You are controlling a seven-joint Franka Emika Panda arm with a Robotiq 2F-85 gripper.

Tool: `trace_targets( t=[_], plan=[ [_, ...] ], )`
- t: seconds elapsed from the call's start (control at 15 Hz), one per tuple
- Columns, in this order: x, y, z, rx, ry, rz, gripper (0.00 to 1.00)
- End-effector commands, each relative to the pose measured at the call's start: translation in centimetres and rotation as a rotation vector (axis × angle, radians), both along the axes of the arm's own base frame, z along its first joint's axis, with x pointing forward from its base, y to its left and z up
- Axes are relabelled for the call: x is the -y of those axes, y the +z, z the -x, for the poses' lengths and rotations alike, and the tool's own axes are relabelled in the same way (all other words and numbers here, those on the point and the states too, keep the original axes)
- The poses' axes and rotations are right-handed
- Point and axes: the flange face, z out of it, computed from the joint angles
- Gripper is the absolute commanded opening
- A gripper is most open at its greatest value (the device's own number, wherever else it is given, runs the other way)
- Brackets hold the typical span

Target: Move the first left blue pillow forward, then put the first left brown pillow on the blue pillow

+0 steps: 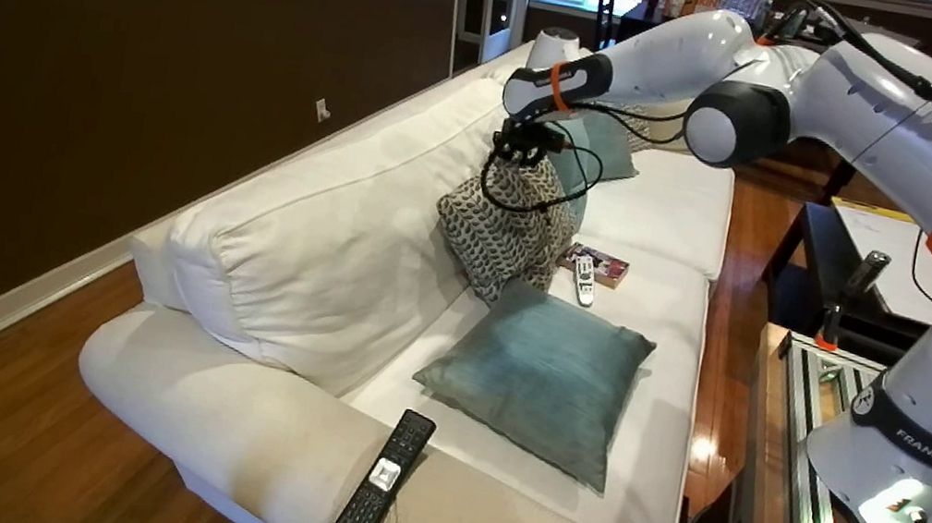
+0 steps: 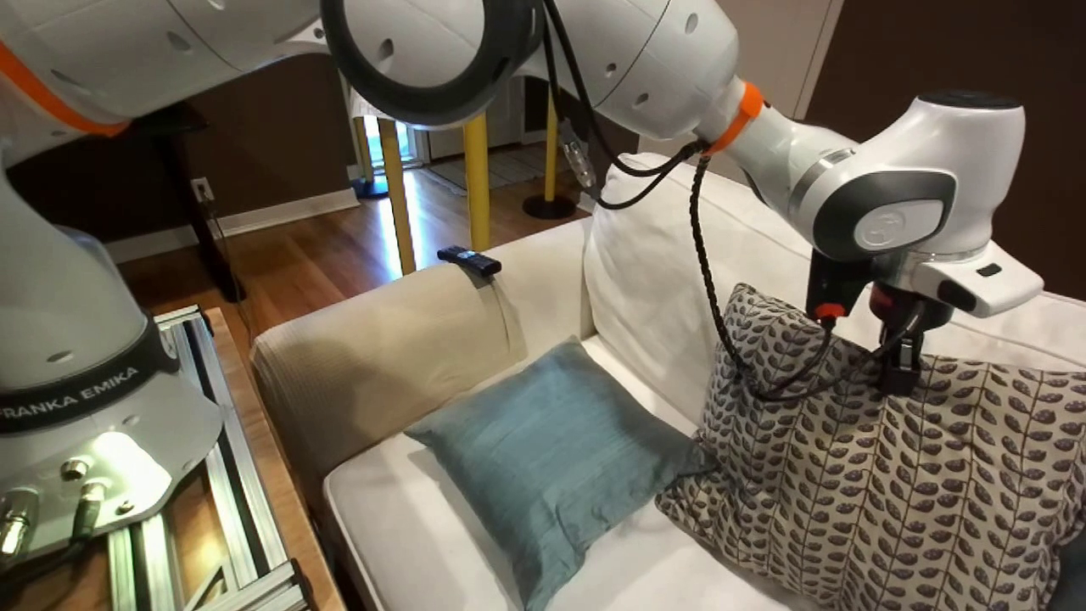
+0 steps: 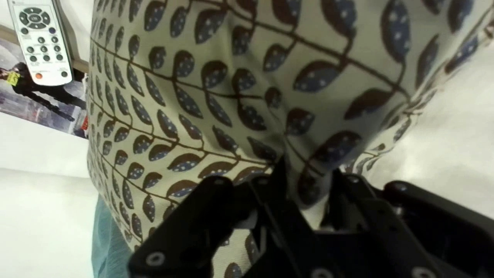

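Note:
The blue pillow (image 1: 541,376) lies flat on the white seat near the sofa's arm, plain teal and square, and is seen in both exterior views. Beside it the brown pillow (image 2: 882,475), with its dark leaf print on cream, leans upright against the backrest. One corner of the brown pillow touches the edge of the blue one. My gripper (image 2: 899,373) points down at the brown pillow's upper part. In the wrist view a fold of patterned cloth is pinched between the fingers of the gripper (image 3: 310,175), which is shut on it. The tips are partly sunk in cloth.
Further along the sofa stand more teal cushions (image 1: 610,146), behind the brown pillow. A book (image 1: 609,270) with a white remote (image 1: 584,280) on it lies in front. A black remote (image 1: 382,482) rests on the sofa arm (image 1: 236,412). The backrest (image 1: 337,250) rises close behind the gripper.

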Motion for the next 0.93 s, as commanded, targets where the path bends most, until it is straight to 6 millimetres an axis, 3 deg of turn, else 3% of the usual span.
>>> trace_targets(
  t=[0.0, 0.53, 0.87],
  plan=[
    [0.5, 0.8, -0.1, 0.021, -0.049, -0.063, 0.03],
    [1.7, 6.1, 0.6, 0.099, 0.053, -0.106, 0.04],
    [1.2, 8.9, 1.6, 0.049, 0.175, -0.157, 0.04]
  ],
)
